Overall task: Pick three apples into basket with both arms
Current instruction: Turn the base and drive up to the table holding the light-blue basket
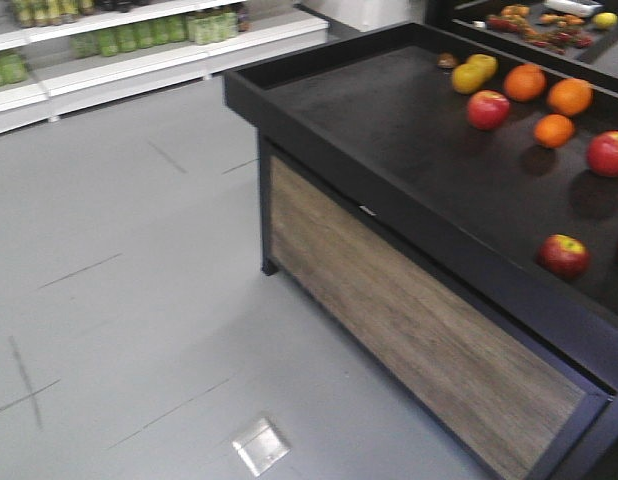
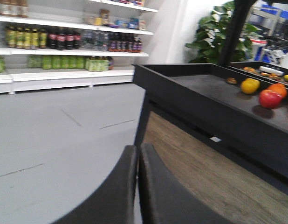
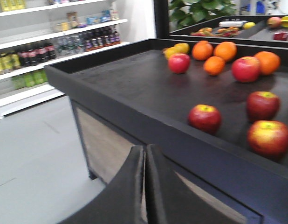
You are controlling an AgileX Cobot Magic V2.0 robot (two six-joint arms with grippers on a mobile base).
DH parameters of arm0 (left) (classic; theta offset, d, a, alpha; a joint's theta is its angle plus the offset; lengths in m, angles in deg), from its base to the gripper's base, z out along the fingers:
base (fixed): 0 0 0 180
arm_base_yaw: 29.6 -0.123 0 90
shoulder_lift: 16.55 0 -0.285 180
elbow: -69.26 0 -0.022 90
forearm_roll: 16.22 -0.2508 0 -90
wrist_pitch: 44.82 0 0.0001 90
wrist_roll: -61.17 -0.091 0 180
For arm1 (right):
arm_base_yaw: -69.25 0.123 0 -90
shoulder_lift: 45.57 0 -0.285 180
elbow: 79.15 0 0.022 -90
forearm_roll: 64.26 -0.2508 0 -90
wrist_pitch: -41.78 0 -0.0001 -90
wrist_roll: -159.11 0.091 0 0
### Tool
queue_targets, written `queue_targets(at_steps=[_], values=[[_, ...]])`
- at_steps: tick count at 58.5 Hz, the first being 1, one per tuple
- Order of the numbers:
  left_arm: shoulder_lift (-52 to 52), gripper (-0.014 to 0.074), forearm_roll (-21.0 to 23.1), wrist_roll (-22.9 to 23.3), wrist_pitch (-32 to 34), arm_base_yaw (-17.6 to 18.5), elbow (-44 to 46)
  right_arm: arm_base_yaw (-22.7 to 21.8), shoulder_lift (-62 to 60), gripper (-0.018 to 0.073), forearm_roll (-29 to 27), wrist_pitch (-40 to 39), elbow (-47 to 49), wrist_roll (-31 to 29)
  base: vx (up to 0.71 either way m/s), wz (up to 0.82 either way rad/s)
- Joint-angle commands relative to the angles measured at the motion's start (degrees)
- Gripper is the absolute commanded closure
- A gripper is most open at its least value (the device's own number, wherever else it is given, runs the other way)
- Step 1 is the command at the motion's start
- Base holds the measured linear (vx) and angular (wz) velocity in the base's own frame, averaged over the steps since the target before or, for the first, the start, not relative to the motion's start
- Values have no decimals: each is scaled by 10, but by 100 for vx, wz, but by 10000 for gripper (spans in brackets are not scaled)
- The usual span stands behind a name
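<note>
Three dark red apples lie near the front edge of the black display table in the right wrist view: one closest to the rim, one behind it and one at the right. The front view shows one of these apples. My right gripper is held level, shut and empty just above the table top's height, short of the apples. My left gripper is shut and empty over the floor, beside the table's corner. The basket is out of view.
Brighter red apples, oranges and yellow fruit lie farther back on the table. Its side is a wood panel. Shelves of bottles line the far wall. A metal plate is set in the grey floor.
</note>
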Motion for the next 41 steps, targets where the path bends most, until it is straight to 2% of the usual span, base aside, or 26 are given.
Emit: queue_targets(at_steps=[1,41], values=[[-7,602,1,2,39,-2,14,-3,-7,567,8,-41,-7,-7,8,-48],[-7,602,1,2,39,-2,14,-3,-7,567,8,-41,-7,-7,6,-48]])
